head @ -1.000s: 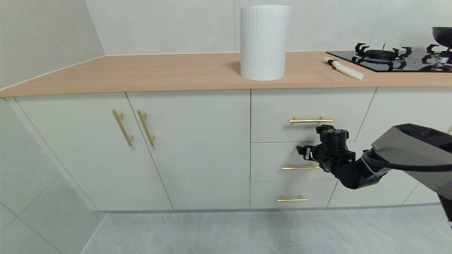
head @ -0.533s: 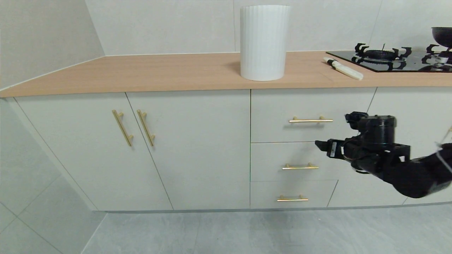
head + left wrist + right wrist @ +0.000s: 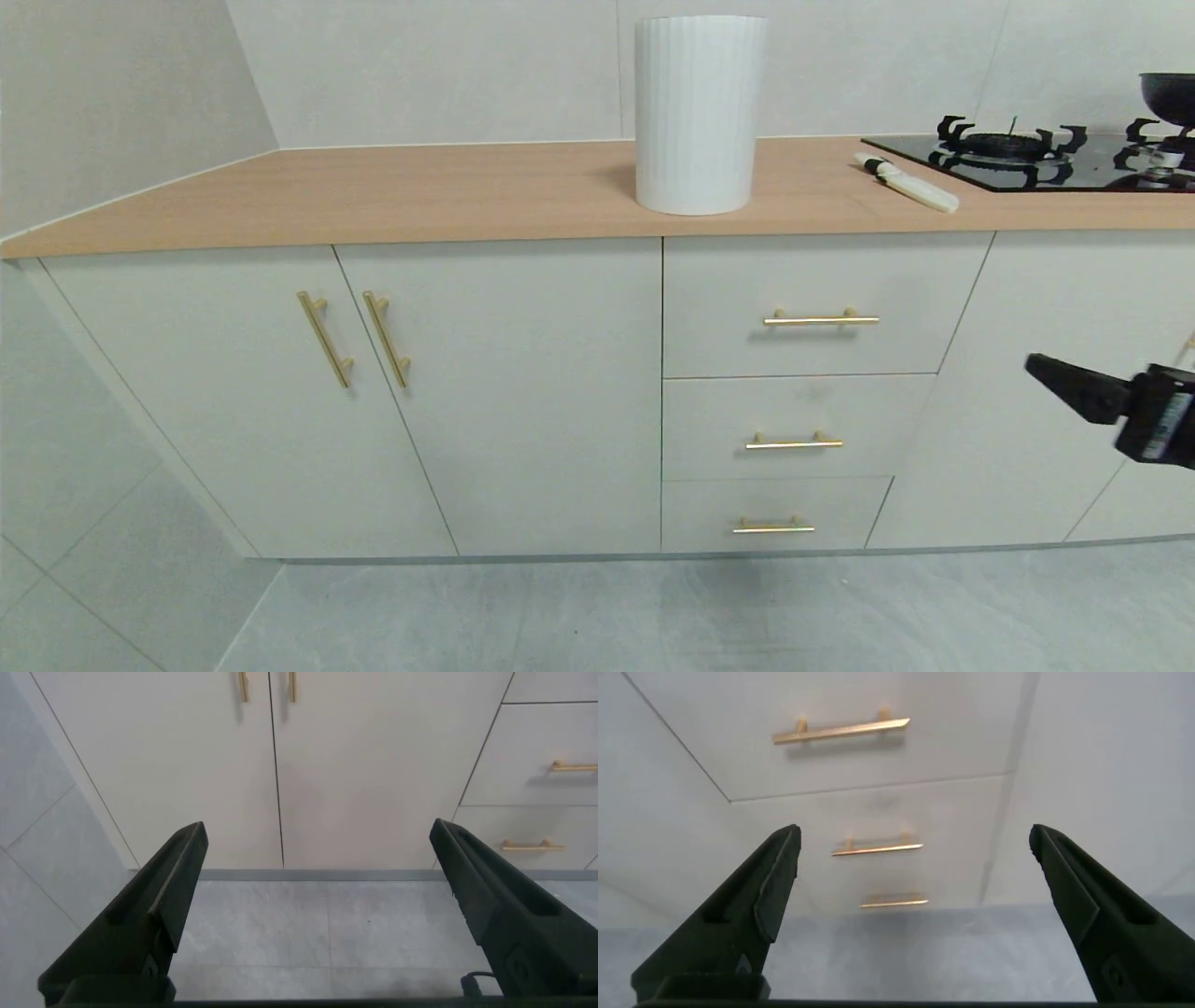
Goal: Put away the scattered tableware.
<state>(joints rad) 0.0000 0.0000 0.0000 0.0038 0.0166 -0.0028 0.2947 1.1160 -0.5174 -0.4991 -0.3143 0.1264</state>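
The work area is a kitchen run with a wooden countertop [image 3: 420, 191] over pale cabinet fronts, a tiled wall behind and a grey tiled floor [image 3: 308, 924] below. At the left end, two cabinet doors [image 3: 280, 420] carry a pair of gold bar door handles [image 3: 324, 338] beside their shared seam. The left gripper [image 3: 318, 826] is held low in front of these doors with its fingers [image 3: 159, 905] spread wide and nothing between them; the door seam and the floor strip at the cabinet base lie beyond the gap between the fingers. Further right, a tall white ribbed container [image 3: 698, 112] stands upright on the countertop, above the seam between the doors and a stack of three drawers [image 3: 803, 280], all closed, each with a horizontal gold drawer handle [image 3: 822, 320]. The knife [image 3: 906, 183], a pale piece with a black band, lies flat on the countertop between the container and a black gas hob [image 3: 1018, 154]; a dark pan [image 3: 1172, 93] sits on the hob at the far right. The right gripper [image 3: 913, 835] is at mid-drawer height, right of the drawer stack, fingers [image 3: 757, 905] fully apart and empty. The three drawer handles lie ahead of the gap between these fingers. The knife is above and well apart from the right fingers, and farther still from the left fingers.
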